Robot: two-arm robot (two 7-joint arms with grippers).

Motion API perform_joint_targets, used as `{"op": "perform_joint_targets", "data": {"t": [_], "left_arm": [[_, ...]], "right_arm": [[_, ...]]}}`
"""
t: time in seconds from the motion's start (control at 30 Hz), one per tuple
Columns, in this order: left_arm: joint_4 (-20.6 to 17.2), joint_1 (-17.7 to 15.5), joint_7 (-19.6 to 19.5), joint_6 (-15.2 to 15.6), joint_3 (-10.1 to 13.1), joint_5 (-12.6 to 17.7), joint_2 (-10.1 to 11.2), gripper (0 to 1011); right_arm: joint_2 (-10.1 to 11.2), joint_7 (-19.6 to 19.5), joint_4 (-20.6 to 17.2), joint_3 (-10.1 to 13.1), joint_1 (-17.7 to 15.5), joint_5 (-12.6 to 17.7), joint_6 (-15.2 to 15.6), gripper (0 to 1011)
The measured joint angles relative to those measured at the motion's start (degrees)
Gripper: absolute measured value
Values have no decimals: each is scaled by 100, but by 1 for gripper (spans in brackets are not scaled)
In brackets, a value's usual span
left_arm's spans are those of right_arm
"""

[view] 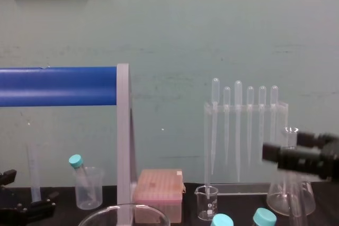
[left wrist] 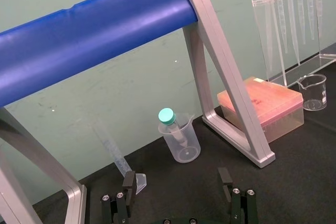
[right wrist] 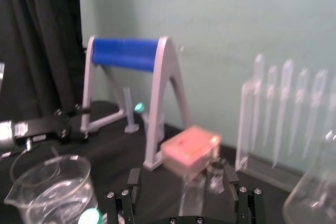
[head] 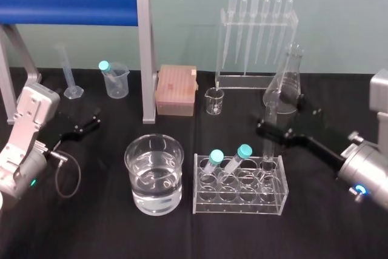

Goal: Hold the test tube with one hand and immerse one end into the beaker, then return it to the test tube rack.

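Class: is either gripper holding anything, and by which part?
Nothing is held. The right gripper, open, brackets the test tube near its top, in the rack; the left gripper sits open at the left.

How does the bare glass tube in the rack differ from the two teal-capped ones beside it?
The long, uncapped clear glass test tube stands upright at the clear plastic rack's right end; the two teal-capped tubes lean, shorter, left of it. The right hand, open, flanks only the test tube. All share the rack.

Clear beaker, blue bar, perhaps pinkish box
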Motion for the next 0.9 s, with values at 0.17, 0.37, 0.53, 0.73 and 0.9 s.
{"op": "perform_joint_targets", "data": {"t": [0.17, 0.37, 0.53, 0.73, 0.9], "left_arm": [[0, 0, 0, 0, 0, 0, 0, 1000], [0, 0, 0, 0, 0, 0, 0, 1000], [0, 0, 0, 0, 0, 0, 0, 1000], [0, 0, 0, 0, 0, 0, 0, 1000], [0, 0, 0, 0, 0, 0, 0, 1000]], "right_arm": [[149, -150, -401, 271, -109, -166, -166, 1000], [236, -553, -773, 732, -431, -364, -230, 1000], [145, -981, -797, 1201, -873, -335, -79, 1000], [-84, -1113, -496, 1341, -1072, -203, 44, 1000], [-318, -1045, -4, 1285, -1039, -48, 220, 1000]]}}
